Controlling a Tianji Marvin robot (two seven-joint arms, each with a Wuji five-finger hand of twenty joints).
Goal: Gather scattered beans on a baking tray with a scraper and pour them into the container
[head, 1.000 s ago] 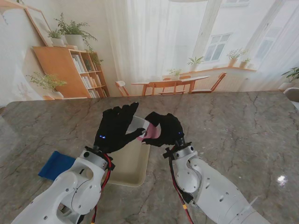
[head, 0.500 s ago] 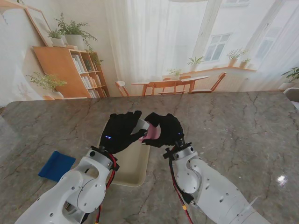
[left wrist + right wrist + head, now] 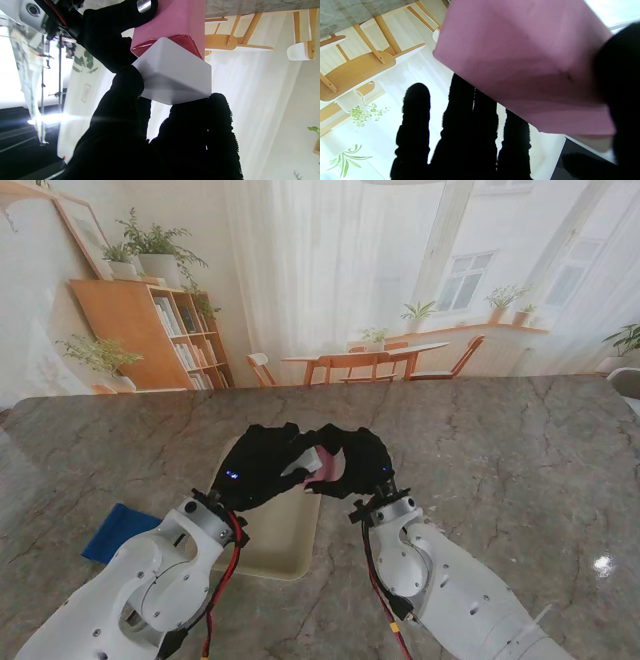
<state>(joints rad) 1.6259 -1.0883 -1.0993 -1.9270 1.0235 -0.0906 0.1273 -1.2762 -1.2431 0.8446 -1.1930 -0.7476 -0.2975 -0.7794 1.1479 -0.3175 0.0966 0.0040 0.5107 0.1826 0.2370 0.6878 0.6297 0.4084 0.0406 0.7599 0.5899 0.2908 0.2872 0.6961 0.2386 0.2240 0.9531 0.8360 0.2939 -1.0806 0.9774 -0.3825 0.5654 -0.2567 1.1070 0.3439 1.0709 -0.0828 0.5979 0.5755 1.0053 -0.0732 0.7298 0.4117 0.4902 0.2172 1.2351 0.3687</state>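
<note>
**A:** As the two arms meet at the centre of the stand's frame, what does each one hold?

**B:** The left robot hand (image 3: 262,467) pinches a small white container (image 3: 175,77), its black-gloved fingers (image 3: 127,85) pressed against the container's sides. The right robot hand (image 3: 357,459) is clamped on a pink scraper (image 3: 326,463), thumb on one face, the other fingers behind.

**A:** How do the two things sit against each other?

**B:** In the left wrist view the scraper's pink blade (image 3: 180,22) touches the container's rim, a dark red edge showing where they meet. Both are held up off the worktop (image 3: 500,450).

**A:** And the baking tray?

**B:** The cream baking tray (image 3: 285,540) lies flat on the grey marble worktop, at lower centre of the stand's frame, partly covered by the left robot hand and wrist. Whether beans lie on it I cannot tell; they are too small to make out.

**A:** Anything else on the worktop?

**B:** A blue cloth (image 3: 112,530) at the lower left, well apart from the tray.
</note>
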